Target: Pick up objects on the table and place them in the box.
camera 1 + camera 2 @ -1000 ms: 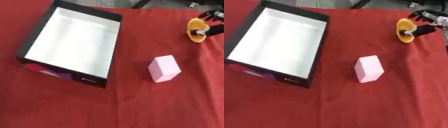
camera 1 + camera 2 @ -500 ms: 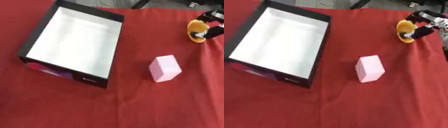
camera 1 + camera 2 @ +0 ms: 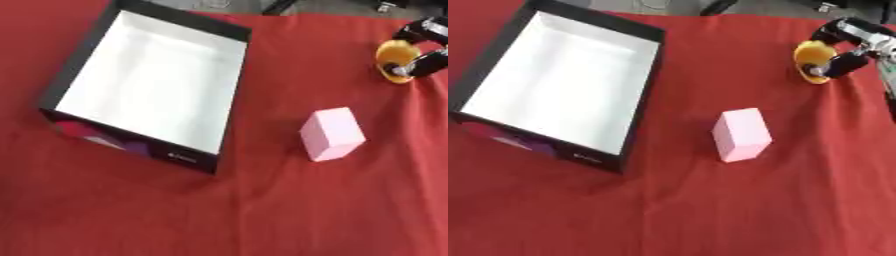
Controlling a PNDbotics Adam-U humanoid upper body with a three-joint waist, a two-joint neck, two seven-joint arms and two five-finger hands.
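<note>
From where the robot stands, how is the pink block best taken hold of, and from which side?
Probably from above, with the fingers on its two opposite side faces. The pink block lies flat on the red cloth, about as long as wide, with free cloth all round it. The box stands apart on its left, so nothing seems to hinder a grasp from above.

a staged test setup rather than a lived-in room: the surface (image 3: 667,210) is draped wall to wall in a wrinkled red cloth (image 3: 262,210), and beyond its far edge lie a strip of grey floor (image 3: 745,6) and dark legs of some stand (image 3: 715,7), too little to name the room.
</note>
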